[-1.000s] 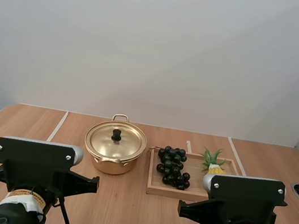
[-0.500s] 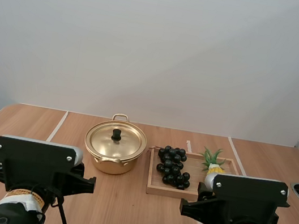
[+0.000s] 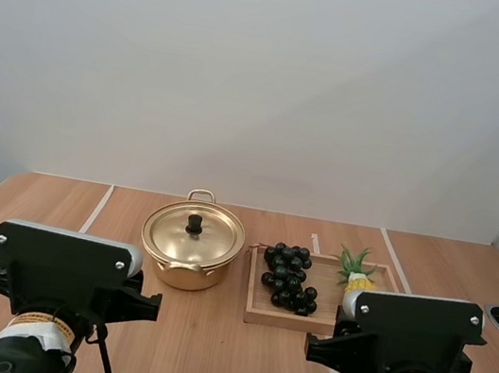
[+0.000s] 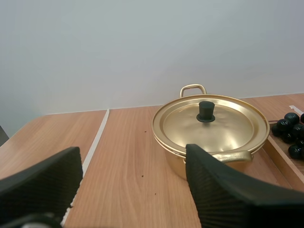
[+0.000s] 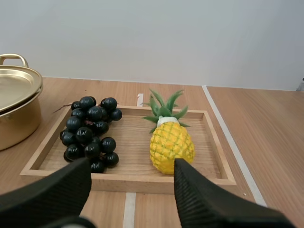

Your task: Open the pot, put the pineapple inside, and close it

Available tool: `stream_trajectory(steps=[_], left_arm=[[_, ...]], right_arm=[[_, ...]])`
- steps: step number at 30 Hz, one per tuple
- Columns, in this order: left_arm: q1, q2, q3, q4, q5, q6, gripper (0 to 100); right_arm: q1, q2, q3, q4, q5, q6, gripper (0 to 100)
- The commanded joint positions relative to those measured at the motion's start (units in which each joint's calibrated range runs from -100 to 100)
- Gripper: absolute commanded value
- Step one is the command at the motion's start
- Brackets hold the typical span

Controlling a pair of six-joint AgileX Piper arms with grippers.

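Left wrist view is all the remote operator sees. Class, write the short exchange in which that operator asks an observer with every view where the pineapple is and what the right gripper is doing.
Operator: I see the pot, lid on. Where is the pineapple?
Observer: In the wooden tray, with the grapes between it and the pot.
Operator: Is the right gripper holding it?
Observer: No. The right gripper is open, facing the pineapple from the tray's near side.

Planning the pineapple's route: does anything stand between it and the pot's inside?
Yes. The lid sits on the pot, and the bunch of grapes lies in the tray between the pineapple and the pot.
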Motion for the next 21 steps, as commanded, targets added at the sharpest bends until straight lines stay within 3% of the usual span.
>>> stream_trajectory(steps=[1, 10, 14, 21], left_arm=[[-0.18, -0.35, 0.00, 0.91, -1.71, 0.24, 100], [-0.18, -0.35, 0.00, 2.33, -2.33, 0.49, 100], [-0.18, -0.35, 0.00, 3.63, -12.68, 3.06, 100], [-0.18, -0.35, -3.32, 3.63, -31.33, 10.41, 100]], right_arm=[[-0.23, -0.35, 0.00, -3.46, 2.48, -0.02, 100], [-0.23, -0.35, 0.00, -4.34, 3.10, 0.38, 100], [-0.23, -0.35, 0.00, -6.83, 0.23, 0.38, 100], [-0.23, -0.35, -5.79, -17.62, -4.40, 0.38, 100]])
